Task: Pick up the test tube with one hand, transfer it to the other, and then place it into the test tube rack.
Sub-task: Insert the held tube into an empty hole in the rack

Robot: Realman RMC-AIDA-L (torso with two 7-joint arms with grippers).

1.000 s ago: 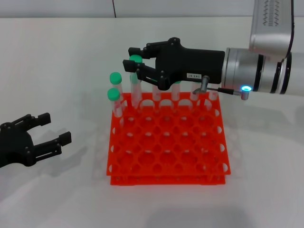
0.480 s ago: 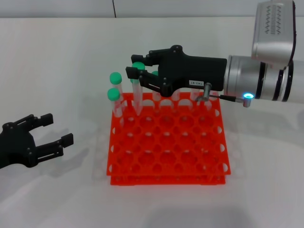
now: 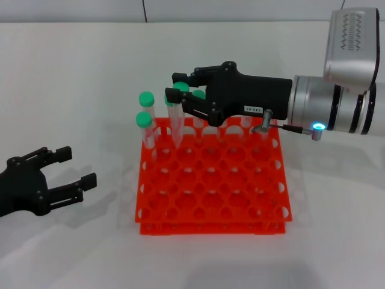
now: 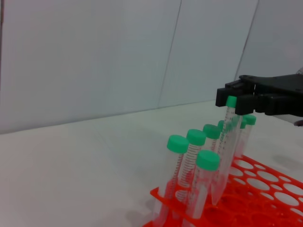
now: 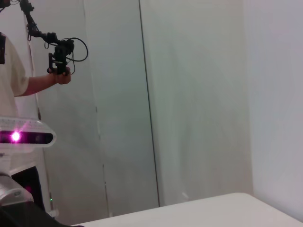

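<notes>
My right gripper (image 3: 179,90), black with a white sticker, is shut on the green cap of the test tube (image 3: 176,123). It holds the tube nearly upright over the back left of the orange-red rack (image 3: 210,211), with the lower end at the top tier. The left wrist view shows the same grip (image 4: 233,102) on the tube (image 4: 226,142) above the rack (image 4: 265,189). My left gripper (image 3: 67,170) is open and empty, low over the table to the left of the rack.
Several other green-capped tubes stand along the rack's back and left side (image 3: 144,123), (image 4: 194,161), close to the held tube. The white table (image 3: 72,72) lies all around. The right wrist view shows mostly walls and a person far off.
My right gripper has moved right and down with the tube, bringing its lower end to the rack. My left gripper has drifted slightly right.
</notes>
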